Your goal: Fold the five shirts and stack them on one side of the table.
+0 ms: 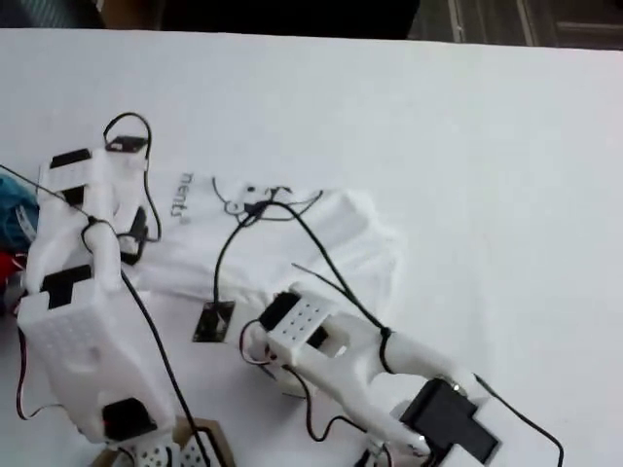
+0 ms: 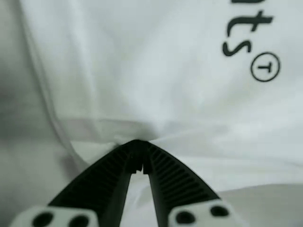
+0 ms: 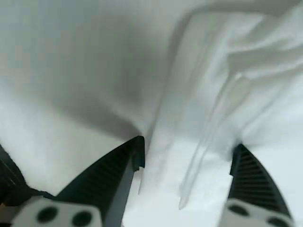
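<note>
High view, from the left: a bunch of blue and red fabric (image 1: 12,219) sits at the desk (image 1: 487,146) edge (whether it is more shirts I cannot tell); next to it the left arm stands over the near-left part of the white shirt (image 1: 365,233), which lies spread and rumpled on the desk, left of the middle; a black cable (image 1: 321,251) trails across it to the right arm on its near side.

Left wrist view shows the left pincer (image 2: 137,161) with its jaws brought together on a hemmed edge of the shirt, beside the dark print; the cloth puckers at the tips, so I judge it pinched. Right wrist view shows the right pincer (image 3: 189,146) spread wide, its jaws straddling a raised fold with nothing held.

Such a shirt looks light, limp and thin; it should sag and drag from any one point, and a loose layer could slip free. Hems, seams or doubled folds probably give the surest hold; two well-spaced grips along one edge would likely keep it flat while folding.
</note>
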